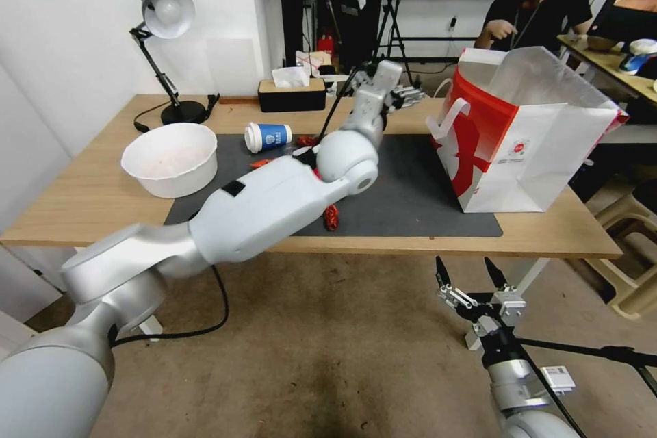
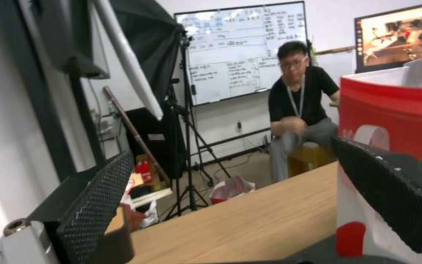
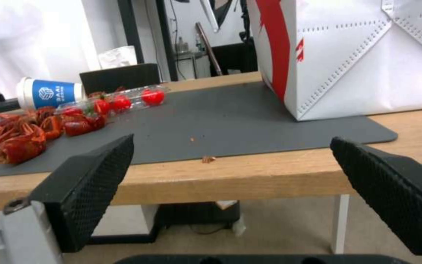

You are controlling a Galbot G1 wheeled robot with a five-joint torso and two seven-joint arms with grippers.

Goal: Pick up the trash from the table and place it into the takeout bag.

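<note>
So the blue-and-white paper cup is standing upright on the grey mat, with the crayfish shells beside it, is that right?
Not quite: the blue-and-white paper cup is lying on its side, not upright, as the right wrist view shows. It is on the grey mat, with the crayfish shells beside it.

head view: high, looking forward and down over table (image 1: 82,198), whole mat and takeout bag (image 1: 520,150) in frame. left wrist view: just above tabletop near far edge, facing room behind, bag close alongside. right wrist view: just in front of table's near edge, about tabletop height, facing across mat (image 3: 230,121). all three share bag and tabletop.
</note>
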